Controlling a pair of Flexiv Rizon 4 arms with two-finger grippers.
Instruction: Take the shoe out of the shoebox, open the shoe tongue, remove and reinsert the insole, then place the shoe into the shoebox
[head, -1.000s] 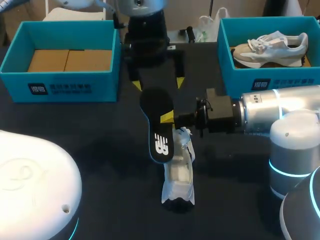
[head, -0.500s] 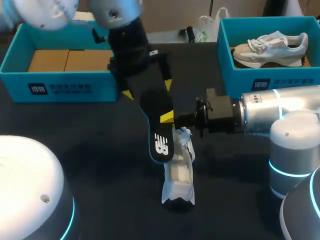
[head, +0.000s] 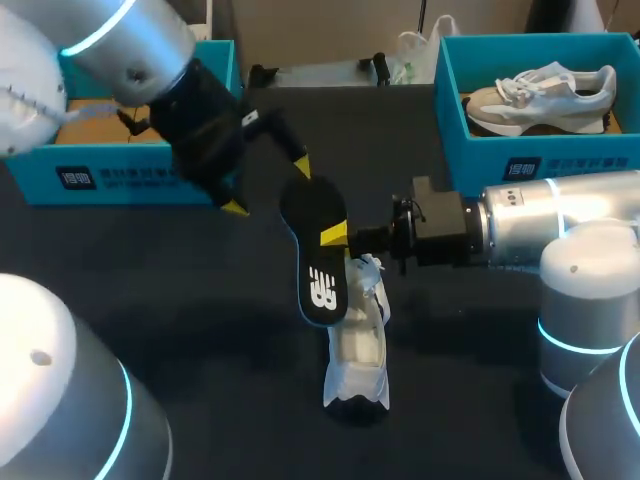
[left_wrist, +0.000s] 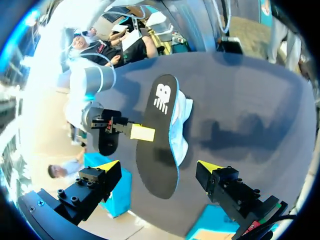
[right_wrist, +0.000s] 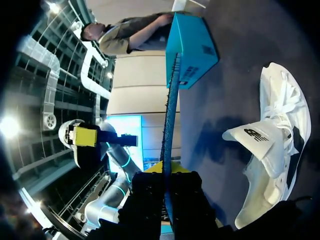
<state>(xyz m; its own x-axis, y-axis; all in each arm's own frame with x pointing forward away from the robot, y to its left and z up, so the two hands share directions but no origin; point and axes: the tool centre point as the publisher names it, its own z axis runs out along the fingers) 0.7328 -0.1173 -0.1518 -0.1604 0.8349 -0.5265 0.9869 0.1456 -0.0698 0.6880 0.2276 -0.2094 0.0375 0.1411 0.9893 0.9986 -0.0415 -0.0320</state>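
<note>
So the dark surface has a teal box at each far corner. The left box is partly behind my left arm, and the right box has a second shoe in it.

The shoe I'm working on is white. It's lying out in the middle of the surface, well apart from both boxes, with the tongue flipped open. It looks light and floppy up top, mesh and laces, so I'd take it by the heel or the sole edge, where it should be stiffer. Pinching the upper would probably just crumple it.

The insole is out of the shoe and up over it, black with a blue edge. The right claw has it clamped across its thickness, about mid-length on one side. From the right wrist it shows edge-on and pretty straight, so I'm guessing thin foam: weighs nothing, bends easily, fabric top that could slide. One side grip likely lets it twist. Can't tell if its heel end touches the shoe.

The left claw is spread wide with nothing in it, right by the insole's toe end. The heel is where I'd grab, across the width, since that probably gives steering for feeding the toe in.
</note>
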